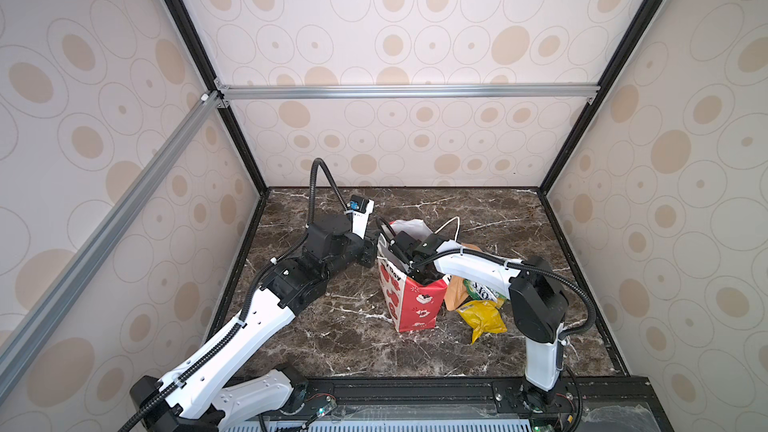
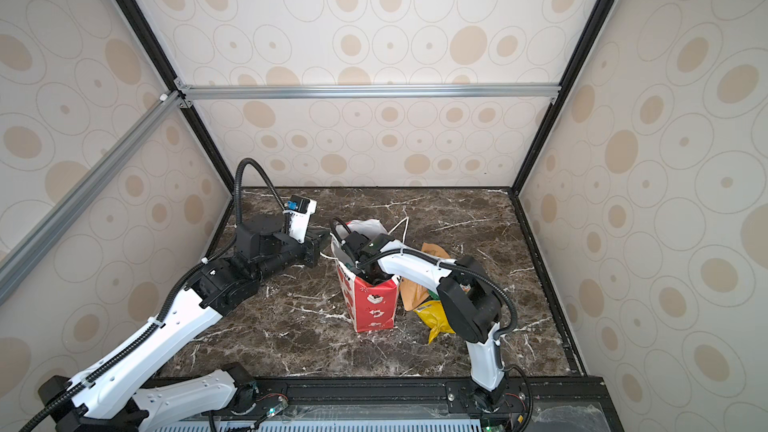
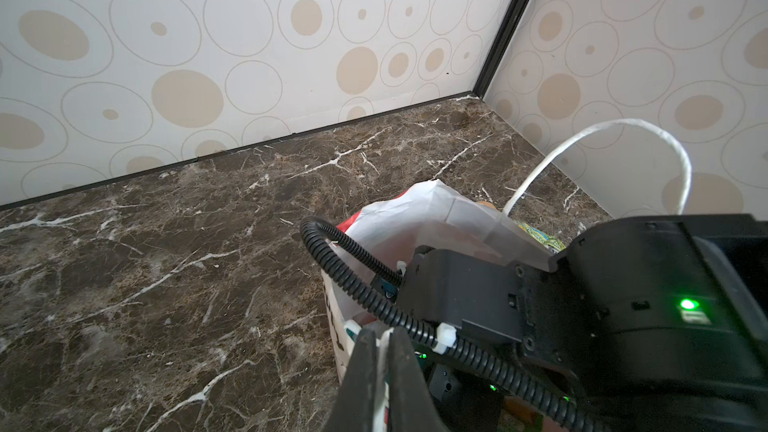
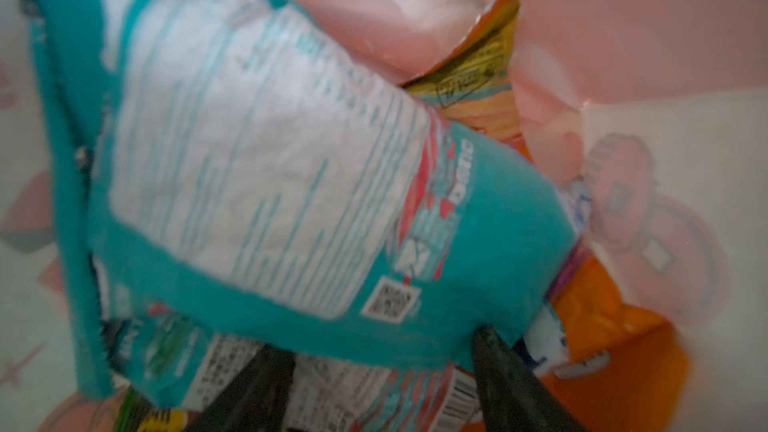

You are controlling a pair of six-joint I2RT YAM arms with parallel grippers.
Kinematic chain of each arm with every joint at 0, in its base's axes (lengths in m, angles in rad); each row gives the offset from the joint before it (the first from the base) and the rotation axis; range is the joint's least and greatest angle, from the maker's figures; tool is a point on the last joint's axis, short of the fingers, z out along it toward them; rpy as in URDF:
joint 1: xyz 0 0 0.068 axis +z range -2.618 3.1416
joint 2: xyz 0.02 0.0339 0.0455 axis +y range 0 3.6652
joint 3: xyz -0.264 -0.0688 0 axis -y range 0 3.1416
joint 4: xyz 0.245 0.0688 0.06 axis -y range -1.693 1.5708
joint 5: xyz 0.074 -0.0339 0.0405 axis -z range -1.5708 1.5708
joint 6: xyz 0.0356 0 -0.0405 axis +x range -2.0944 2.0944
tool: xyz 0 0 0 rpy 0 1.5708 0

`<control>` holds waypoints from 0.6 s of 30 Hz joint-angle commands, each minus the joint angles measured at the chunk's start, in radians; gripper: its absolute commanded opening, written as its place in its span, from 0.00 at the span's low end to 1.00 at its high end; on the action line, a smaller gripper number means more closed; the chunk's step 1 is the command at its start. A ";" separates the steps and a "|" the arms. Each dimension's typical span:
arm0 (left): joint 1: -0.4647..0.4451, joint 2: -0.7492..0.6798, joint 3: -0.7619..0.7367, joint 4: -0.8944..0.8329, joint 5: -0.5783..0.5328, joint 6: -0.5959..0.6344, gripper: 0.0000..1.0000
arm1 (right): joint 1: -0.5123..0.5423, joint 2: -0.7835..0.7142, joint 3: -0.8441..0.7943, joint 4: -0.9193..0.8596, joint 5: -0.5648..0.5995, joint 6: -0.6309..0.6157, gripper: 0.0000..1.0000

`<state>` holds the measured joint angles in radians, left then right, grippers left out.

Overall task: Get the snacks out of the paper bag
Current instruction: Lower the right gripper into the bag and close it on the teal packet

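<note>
The red paper bag (image 1: 415,305) (image 2: 374,305) stands upright mid-table, white inside (image 3: 424,218). My left gripper (image 1: 376,249) (image 3: 382,332) is shut on the bag's left rim, with the paper pinched between its fingers. My right gripper (image 4: 378,351) reaches down into the bag's mouth, and in both top views its tips are hidden inside. Its fingers stand open against a teal snack packet (image 4: 291,160) with a white label. An orange packet (image 4: 602,326) lies beside and below it. Right of the bag lie a tan kraft pouch (image 1: 455,292), a green packet (image 1: 482,290) and a yellow packet (image 1: 484,317).
A white cord handle (image 3: 623,122) (image 1: 455,226) arcs up over the bag's far side. The right forearm (image 1: 478,270) passes above the packets on the marble table (image 1: 332,338). Patterned walls close the table in at the back and on both sides.
</note>
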<state>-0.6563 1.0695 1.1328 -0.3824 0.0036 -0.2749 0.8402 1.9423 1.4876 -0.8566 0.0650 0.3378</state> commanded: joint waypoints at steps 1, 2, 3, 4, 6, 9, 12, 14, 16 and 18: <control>0.007 -0.015 -0.001 0.004 0.012 -0.011 0.09 | 0.012 0.044 -0.072 0.050 -0.076 0.050 0.67; 0.007 -0.014 -0.001 0.004 0.012 -0.012 0.09 | 0.012 0.050 -0.077 0.055 -0.085 0.055 0.65; 0.007 -0.016 -0.002 0.002 0.012 -0.012 0.09 | 0.012 0.053 -0.078 0.057 -0.092 0.056 0.62; 0.007 -0.016 -0.002 0.001 0.012 -0.013 0.09 | 0.013 0.055 -0.079 0.057 -0.096 0.058 0.57; 0.008 -0.020 -0.004 -0.002 0.010 -0.013 0.09 | 0.012 0.050 -0.076 0.059 -0.100 0.059 0.46; 0.008 -0.024 -0.007 -0.008 0.007 -0.011 0.08 | 0.011 0.029 -0.063 0.057 -0.092 0.058 0.20; 0.008 -0.027 -0.010 -0.007 0.010 -0.013 0.08 | 0.013 0.009 -0.044 0.043 -0.068 0.059 0.03; 0.008 -0.029 -0.011 -0.006 0.013 -0.015 0.08 | 0.012 -0.010 -0.028 0.035 -0.062 0.061 0.00; 0.007 -0.031 -0.011 -0.008 0.014 -0.014 0.08 | 0.012 -0.036 -0.021 0.033 -0.058 0.065 0.00; 0.007 -0.032 -0.010 -0.009 0.016 -0.014 0.08 | 0.012 -0.068 -0.016 0.036 -0.052 0.071 0.00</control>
<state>-0.6563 1.0550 1.1183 -0.3828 0.0143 -0.2760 0.8391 1.9175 1.4605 -0.8013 0.0292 0.3954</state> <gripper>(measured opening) 0.084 0.137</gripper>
